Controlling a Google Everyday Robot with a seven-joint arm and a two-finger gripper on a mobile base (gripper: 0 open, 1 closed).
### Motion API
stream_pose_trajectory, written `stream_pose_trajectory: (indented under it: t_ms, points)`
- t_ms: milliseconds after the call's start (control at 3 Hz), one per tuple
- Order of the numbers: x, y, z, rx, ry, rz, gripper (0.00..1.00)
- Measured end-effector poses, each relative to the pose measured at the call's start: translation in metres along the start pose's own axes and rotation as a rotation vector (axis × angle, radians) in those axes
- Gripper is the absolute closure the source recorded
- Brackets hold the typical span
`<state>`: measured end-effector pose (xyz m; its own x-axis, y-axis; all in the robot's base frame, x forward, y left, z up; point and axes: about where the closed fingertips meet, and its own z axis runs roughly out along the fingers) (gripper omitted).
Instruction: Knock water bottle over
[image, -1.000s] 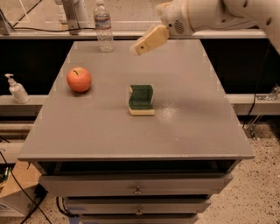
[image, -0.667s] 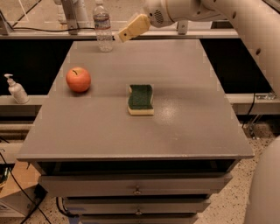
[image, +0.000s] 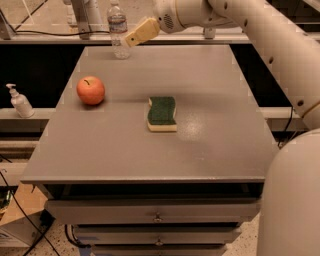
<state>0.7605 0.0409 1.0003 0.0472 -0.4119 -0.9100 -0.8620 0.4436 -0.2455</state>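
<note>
Water bottle (image: 117, 30): clear ribbed plastic, cylindrical, with a pale label band, upright at the far left edge of the bench (image: 215, 150). The tan gripper (image: 132, 38), on a smooth white arm (image: 280, 50), sits at the bottle's right side, its tip at or against the wall; open or closed cannot be told. Mid-bench: a wavy-edged sponge (image: 162, 113), coarse green over a pale base. Left: a round, glossy red-orange apple (image: 90, 90). Bench top matte grey, drawers (image: 157, 212) beneath. A white pump dispenser (image: 20, 101) stands on a ledge at left.
</note>
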Motion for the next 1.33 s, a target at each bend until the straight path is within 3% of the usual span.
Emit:
stream_pose_trajectory:
  t_ms: [1333]
  points:
    - [0.033, -0.032, 0.117, 0.115, -0.117, 0.208, 0.0]
